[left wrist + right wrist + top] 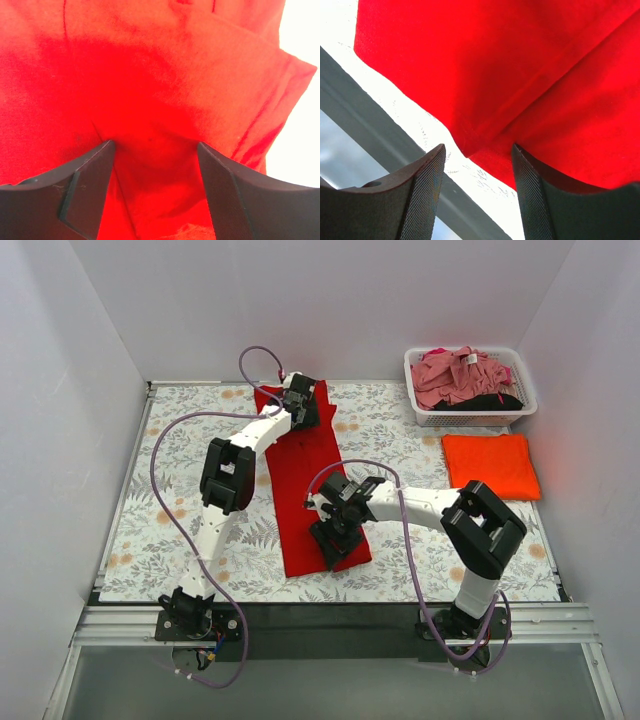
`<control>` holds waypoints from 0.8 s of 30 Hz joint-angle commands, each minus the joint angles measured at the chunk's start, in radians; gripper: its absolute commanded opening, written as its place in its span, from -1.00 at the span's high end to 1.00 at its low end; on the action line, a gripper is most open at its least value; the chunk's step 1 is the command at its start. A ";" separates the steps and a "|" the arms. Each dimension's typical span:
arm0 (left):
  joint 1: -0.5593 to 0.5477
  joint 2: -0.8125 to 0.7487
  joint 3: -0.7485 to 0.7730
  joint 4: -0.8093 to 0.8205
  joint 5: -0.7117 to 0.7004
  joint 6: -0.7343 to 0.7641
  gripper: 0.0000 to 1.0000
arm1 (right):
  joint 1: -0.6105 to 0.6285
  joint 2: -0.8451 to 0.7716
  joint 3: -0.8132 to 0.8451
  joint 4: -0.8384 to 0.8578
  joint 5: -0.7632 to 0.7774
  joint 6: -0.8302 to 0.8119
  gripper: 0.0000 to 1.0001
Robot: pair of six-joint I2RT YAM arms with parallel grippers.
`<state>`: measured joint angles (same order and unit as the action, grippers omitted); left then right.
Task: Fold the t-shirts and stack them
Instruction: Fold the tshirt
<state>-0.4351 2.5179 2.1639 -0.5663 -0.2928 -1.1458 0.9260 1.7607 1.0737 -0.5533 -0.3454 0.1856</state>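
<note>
Your red tee lies as a long strip down the middle of the table. The left gripper is over its far end and the right gripper is at its near corner. Both have their jaws apart, with nothing pinched yet. Push down until every layer sits between the fingers, then close. Lift both ends evenly and keep the strip taut so the fold lands square, ready for the folded orange tee.

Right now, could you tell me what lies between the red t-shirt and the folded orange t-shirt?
Between the red t-shirt and orange t-shirt, the top view shows only floral table cloth, with the right arm reaching across it.
</note>
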 commanded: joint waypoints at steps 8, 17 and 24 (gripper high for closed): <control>-0.002 -0.030 -0.015 0.045 0.115 -0.029 -0.63 | 0.014 -0.056 0.087 -0.059 0.081 0.043 -0.53; -0.002 -0.367 -0.113 0.085 0.086 -0.032 -0.75 | -0.194 -0.265 0.043 -0.050 0.138 0.100 -0.65; -0.004 -0.726 -0.491 0.057 0.055 -0.126 -0.75 | -0.389 -0.395 -0.145 0.016 0.030 0.130 -0.96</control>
<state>-0.4351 1.9598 1.8030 -0.4801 -0.2169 -1.2186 0.5743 1.3983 0.9962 -0.5499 -0.2565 0.2878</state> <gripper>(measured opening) 0.872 0.974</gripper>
